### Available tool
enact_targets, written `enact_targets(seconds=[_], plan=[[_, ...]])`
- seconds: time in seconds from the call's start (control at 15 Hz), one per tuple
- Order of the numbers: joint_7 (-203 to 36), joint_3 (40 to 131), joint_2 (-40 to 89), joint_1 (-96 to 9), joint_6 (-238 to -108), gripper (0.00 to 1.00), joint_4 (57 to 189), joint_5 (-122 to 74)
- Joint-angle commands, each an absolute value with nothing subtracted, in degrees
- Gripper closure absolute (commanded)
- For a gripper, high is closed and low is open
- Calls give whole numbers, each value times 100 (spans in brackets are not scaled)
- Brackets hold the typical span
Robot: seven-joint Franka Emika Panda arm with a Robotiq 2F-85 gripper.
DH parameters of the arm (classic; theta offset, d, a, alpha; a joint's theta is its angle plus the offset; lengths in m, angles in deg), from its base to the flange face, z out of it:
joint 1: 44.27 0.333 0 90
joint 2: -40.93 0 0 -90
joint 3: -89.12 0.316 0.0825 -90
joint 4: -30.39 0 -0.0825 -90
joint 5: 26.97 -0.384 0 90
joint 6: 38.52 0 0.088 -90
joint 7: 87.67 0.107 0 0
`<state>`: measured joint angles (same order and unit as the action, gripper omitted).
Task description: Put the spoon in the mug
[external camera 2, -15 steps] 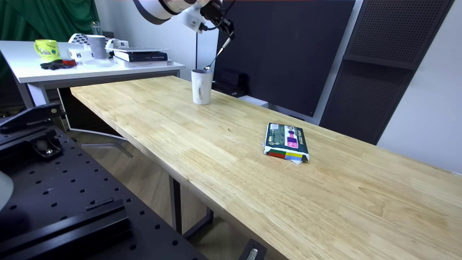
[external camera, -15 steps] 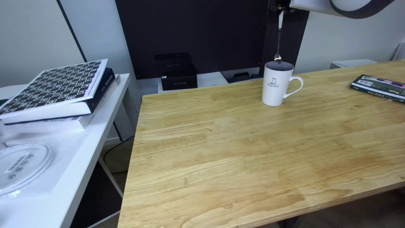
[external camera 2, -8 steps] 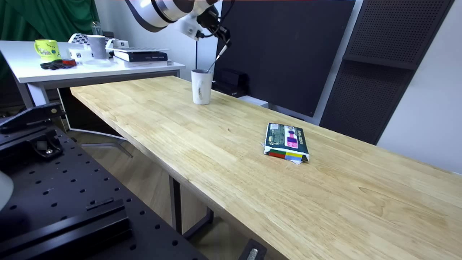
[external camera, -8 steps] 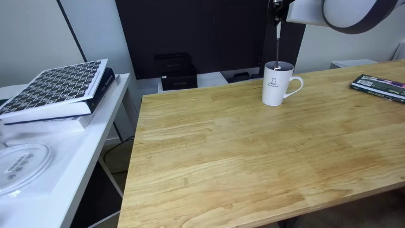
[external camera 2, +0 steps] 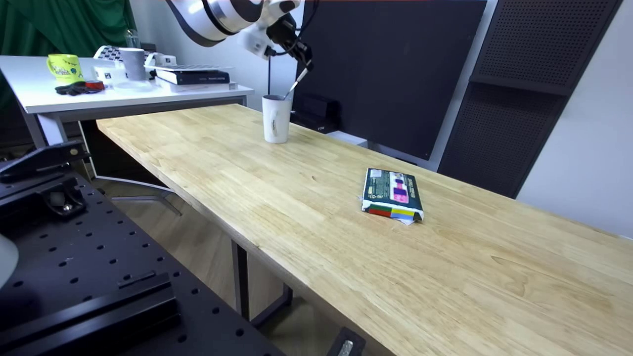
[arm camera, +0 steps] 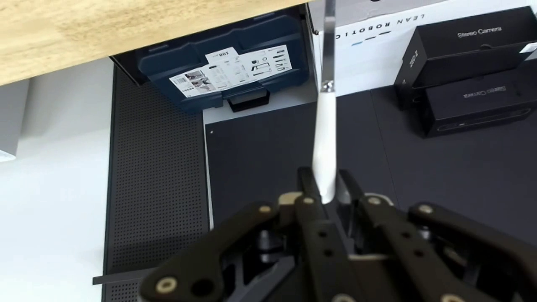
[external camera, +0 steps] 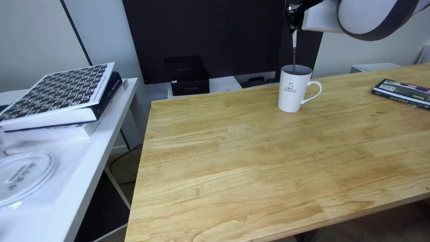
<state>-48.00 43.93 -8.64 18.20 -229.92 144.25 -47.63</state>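
Straight across both exterior views it's the wooden table (external camera 2: 316, 207), with the robot's arm (external camera: 366, 16) hanging high above. Over to the wrist view: a dark blue case (arm camera: 260, 35), print on its label (arm camera: 230, 71) too small to read. Right beside it a white box (arm camera: 373, 67), and yes, that's "LEAN ROBOTIC", upside down. A black box (arm camera: 470, 54) says "Stereo Camera", the same words showing again just below. Here's the gripper (arm camera: 327, 184), fingers drawn close, pinching a slim white handle. On the table lies a dark packet (external camera 2: 393, 190), lettering unclear. Next, the mug (external camera: 290, 95), upright, a little drawing on its side over tiny illegible letters. And the spoon (external camera: 294, 55), handle end between the fingertips, slants down, gripper well above the rim, metal tip inside the mug, hidden.
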Motion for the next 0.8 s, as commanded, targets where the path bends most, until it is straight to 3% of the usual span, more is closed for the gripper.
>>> enact_targets(seconds=[0.0,0.53,0.73], plan=[[-4835,4412,-876,1801,-22805,58,14285,-4839],[-5692,4330,-106,1761,-22209,4,14280,-4798],[-6312,4611,799,1497,-21462,0,14400,-4471]])
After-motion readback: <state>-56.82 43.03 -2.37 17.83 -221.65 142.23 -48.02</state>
